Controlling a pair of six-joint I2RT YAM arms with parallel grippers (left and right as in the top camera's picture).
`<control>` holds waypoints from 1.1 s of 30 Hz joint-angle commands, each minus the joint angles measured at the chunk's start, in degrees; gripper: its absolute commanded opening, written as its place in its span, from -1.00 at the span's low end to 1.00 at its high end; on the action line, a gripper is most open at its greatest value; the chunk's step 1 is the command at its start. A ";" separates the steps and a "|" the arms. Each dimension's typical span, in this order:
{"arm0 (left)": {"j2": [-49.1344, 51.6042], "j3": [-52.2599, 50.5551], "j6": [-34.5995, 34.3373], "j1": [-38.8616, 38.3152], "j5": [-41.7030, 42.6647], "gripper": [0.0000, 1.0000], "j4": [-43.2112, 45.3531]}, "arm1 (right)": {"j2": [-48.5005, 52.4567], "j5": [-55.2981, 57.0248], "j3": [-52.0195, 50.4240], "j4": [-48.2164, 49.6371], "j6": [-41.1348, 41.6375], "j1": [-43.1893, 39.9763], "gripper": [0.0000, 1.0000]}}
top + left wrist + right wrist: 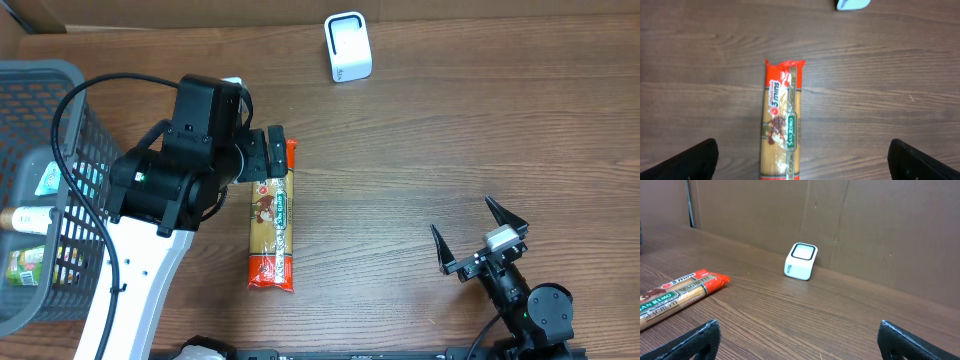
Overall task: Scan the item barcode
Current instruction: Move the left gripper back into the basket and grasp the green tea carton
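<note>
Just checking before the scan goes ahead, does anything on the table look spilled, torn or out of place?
Nothing stands out. The spaghetti packet lies flat on the table and looks intact, the white scanner stands near the back wall, and the other groceries sit inside the basket.

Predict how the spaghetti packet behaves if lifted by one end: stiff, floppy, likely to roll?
The spaghetti packet is narrow and straight, so it probably stays stiff, though the strands could snap if bent. It lies flat on the table, so rolling seems unlikely. Its plastic wrapper may slip.
</note>
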 commanded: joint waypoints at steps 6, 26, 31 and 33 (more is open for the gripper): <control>0.26 0.70 4.98 0.28 5.01 1.00 2.95 | -0.68 0.39 -0.59 0.24 0.44 0.33 1.00; -1.97 15.39 -1.86 47.21 3.08 1.00 -6.45 | -0.68 0.39 -0.59 0.24 0.42 0.33 1.00; 2.14 13.03 -7.61 63.04 3.08 1.00 -6.69 | -0.68 0.37 -0.59 0.24 0.44 0.33 1.00; 4.31 12.02 -9.84 66.66 3.10 1.00 -7.23 | -0.68 0.39 -0.59 0.24 0.44 0.33 1.00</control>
